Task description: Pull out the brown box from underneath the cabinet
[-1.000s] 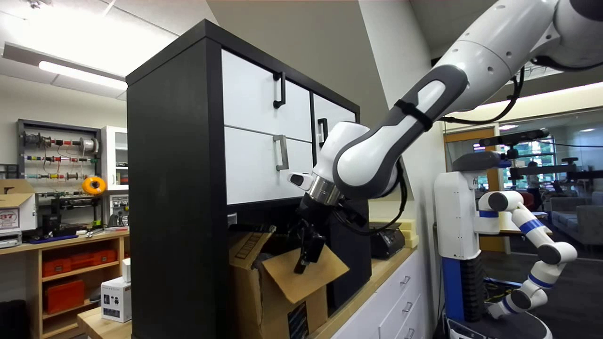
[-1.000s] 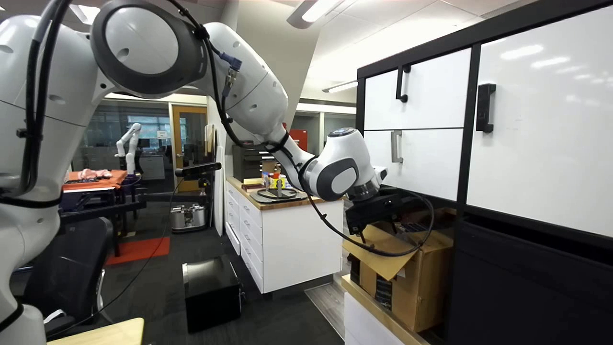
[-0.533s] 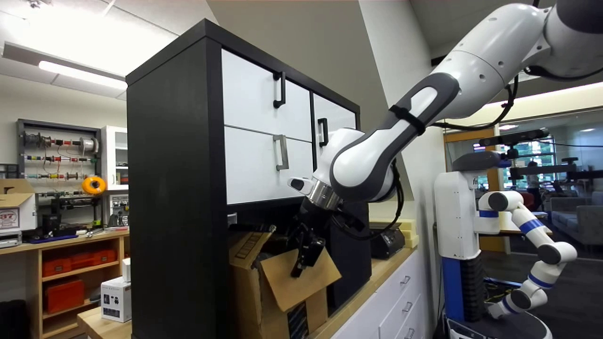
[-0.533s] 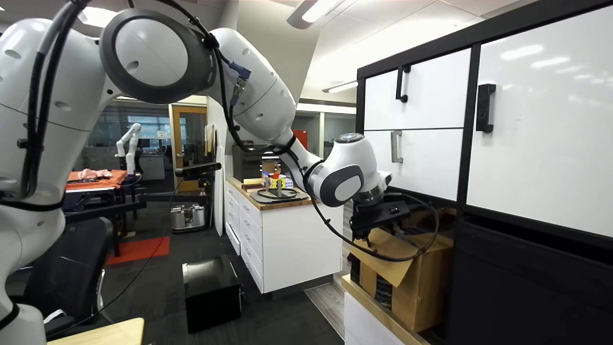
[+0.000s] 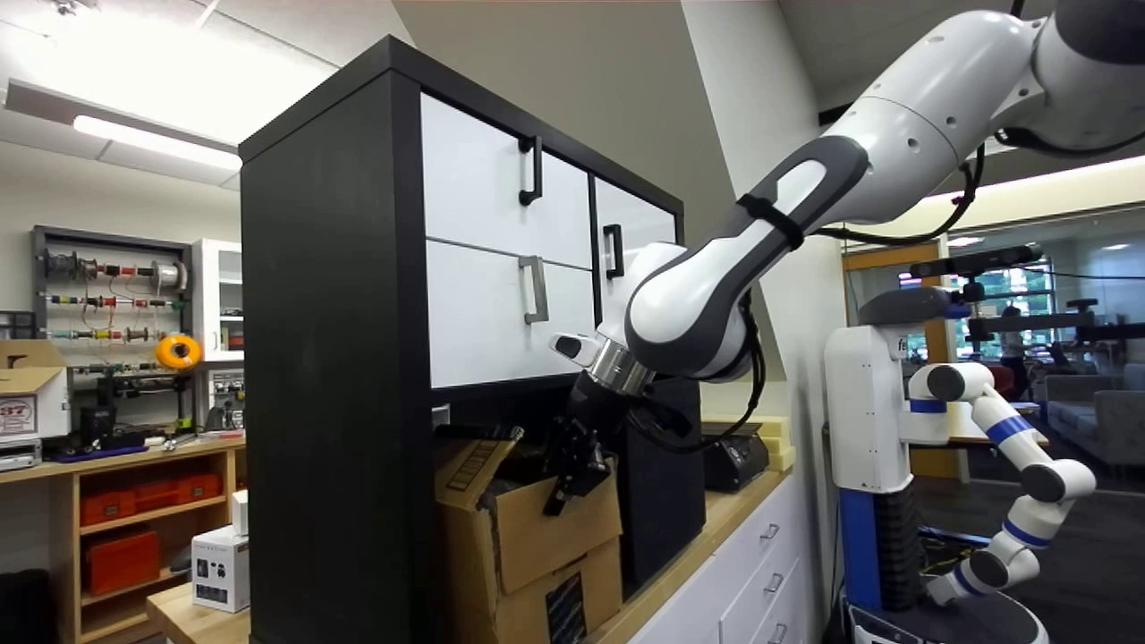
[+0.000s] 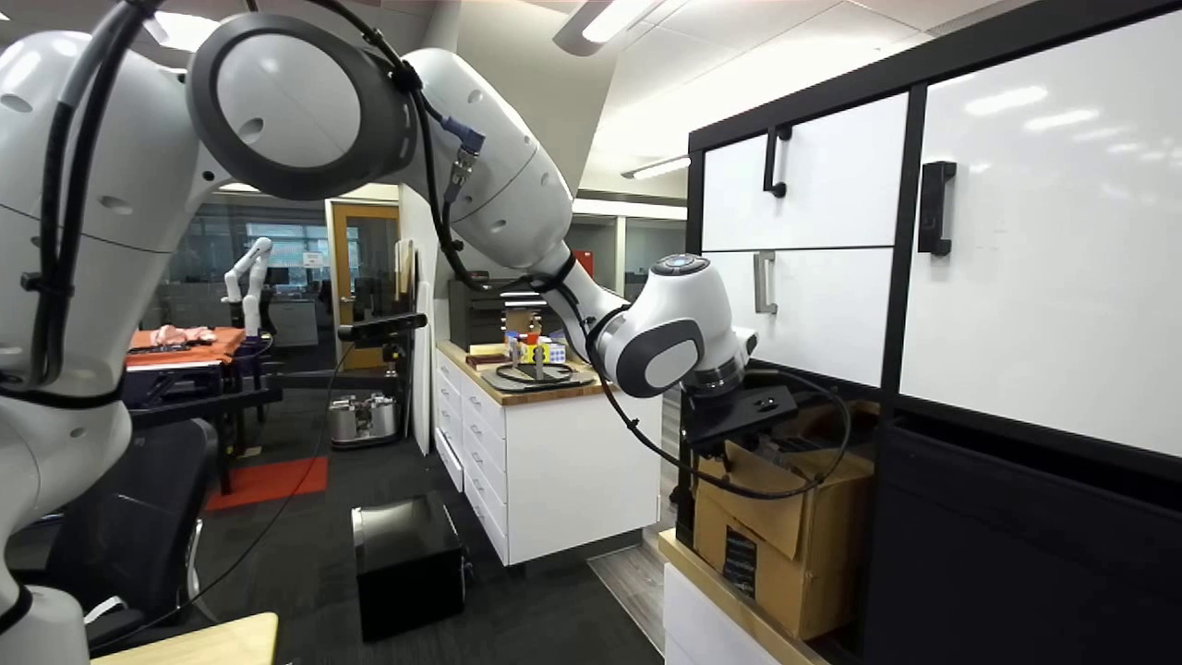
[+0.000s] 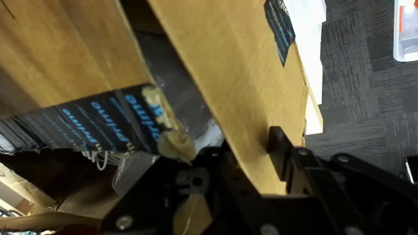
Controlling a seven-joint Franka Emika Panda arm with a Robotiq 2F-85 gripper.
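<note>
The brown box (image 5: pixel 555 581) stands in the lower compartment of the black-framed cabinet (image 5: pixel 322 358), below two white fronts, and shows in both exterior views. Its front flap (image 7: pixel 235 81) hangs down along the box's face. My gripper (image 7: pixel 249 143) is at the flap's upper edge, with cardboard between its jaws. One of the fingers (image 7: pixel 277 138) presses the flap's outer side; the opposite finger is mostly hidden behind the cardboard. In an exterior view the gripper (image 6: pixel 716 457) reaches down to the box top. Another flap (image 7: pixel 81 55) with black tape lies beside the gap.
A wooden counter edge (image 5: pixel 662 590) with white drawers runs in front of the box. A dark bin (image 6: pixel 1016 573) fills the neighbouring compartment. Right of the cabinet sit a black device (image 5: pixel 738 461) and yellow blocks (image 5: pixel 778 447). My arm's cable (image 6: pixel 766 497) loops near the flap.
My gripper has moved slightly toward the box and its jaws have closed on the flap. The front flap, tilted outward before, has swung down against the front. The box has not visibly shifted.
</note>
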